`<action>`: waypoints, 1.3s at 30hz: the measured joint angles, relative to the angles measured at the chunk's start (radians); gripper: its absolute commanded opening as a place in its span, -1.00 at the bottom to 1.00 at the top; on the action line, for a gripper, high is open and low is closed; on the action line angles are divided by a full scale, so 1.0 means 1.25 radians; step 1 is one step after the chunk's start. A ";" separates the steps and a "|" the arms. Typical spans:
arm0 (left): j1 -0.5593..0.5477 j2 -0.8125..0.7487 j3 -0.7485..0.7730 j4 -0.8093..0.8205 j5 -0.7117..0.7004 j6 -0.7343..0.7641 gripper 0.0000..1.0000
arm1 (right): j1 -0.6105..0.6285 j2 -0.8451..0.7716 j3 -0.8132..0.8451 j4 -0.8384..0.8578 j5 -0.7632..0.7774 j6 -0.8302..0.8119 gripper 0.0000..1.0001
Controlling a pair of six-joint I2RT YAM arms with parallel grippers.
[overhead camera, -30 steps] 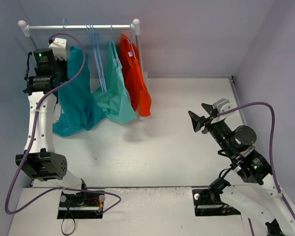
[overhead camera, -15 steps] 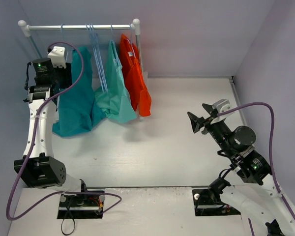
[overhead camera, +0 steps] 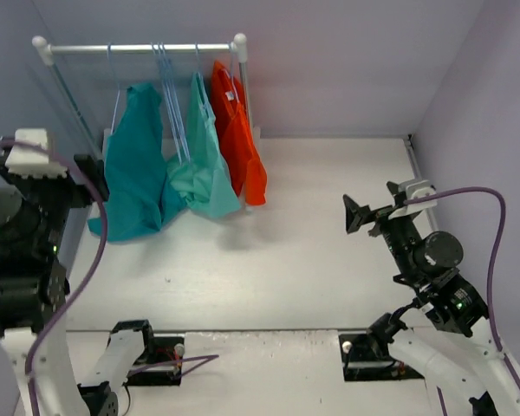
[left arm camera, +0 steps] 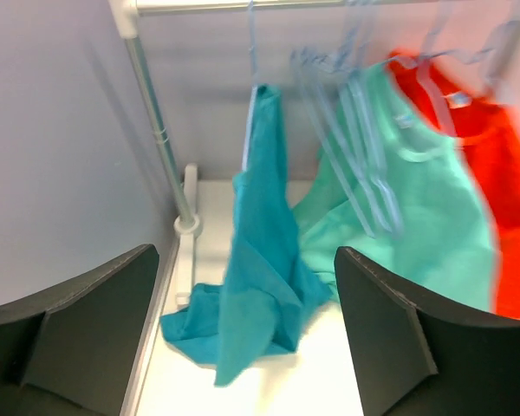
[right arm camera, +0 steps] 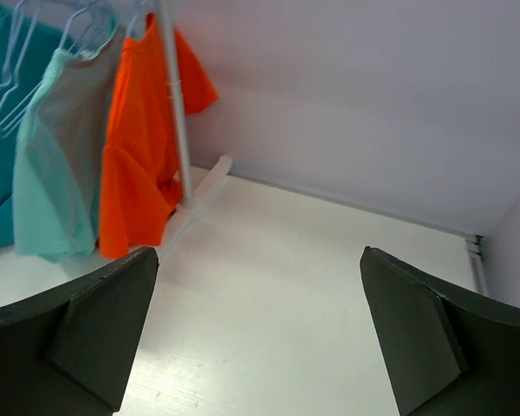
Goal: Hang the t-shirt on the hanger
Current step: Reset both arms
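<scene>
1. The left hand [left arm camera: 247, 295] is released and empty. The t-shirt [left arm camera: 262, 243] is straight ahead of it, clear of its fingers.
2. The t-shirt drapes from the hanger [left arm camera: 252, 43], which is hooked on the rail [left arm camera: 243, 5] above the hand. Its hem bunches low by the surface [left arm camera: 316, 373], so it seems to hang lopsided.
3. The right hand [right arm camera: 258, 321] is spread wide and empty, well off to the side, likely to leave room.

Top camera sits high at the near side, looking down and forward over the worktop [overhead camera: 312, 251] to the clothes rail [overhead camera: 143, 48] far left. Left wrist camera is in close, facing the teal t-shirt [left arm camera: 264, 251] almost level. Right wrist camera looks from well back, across the worktop, at the orange garment [right arm camera: 139, 165], and that orange garment shows in all three views
</scene>
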 measured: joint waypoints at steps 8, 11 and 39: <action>-0.201 -0.326 -0.165 -0.107 -0.132 -0.024 0.56 | 0.000 -0.095 -0.036 -0.004 0.159 0.004 1.00; -0.265 -0.406 -0.275 -0.143 -0.214 -0.028 0.56 | 0.000 -0.132 -0.071 -0.019 0.202 0.003 1.00; -0.284 -0.592 -0.568 -0.163 -0.343 -0.090 0.56 | 0.000 -0.197 -0.164 -0.066 0.313 0.057 1.00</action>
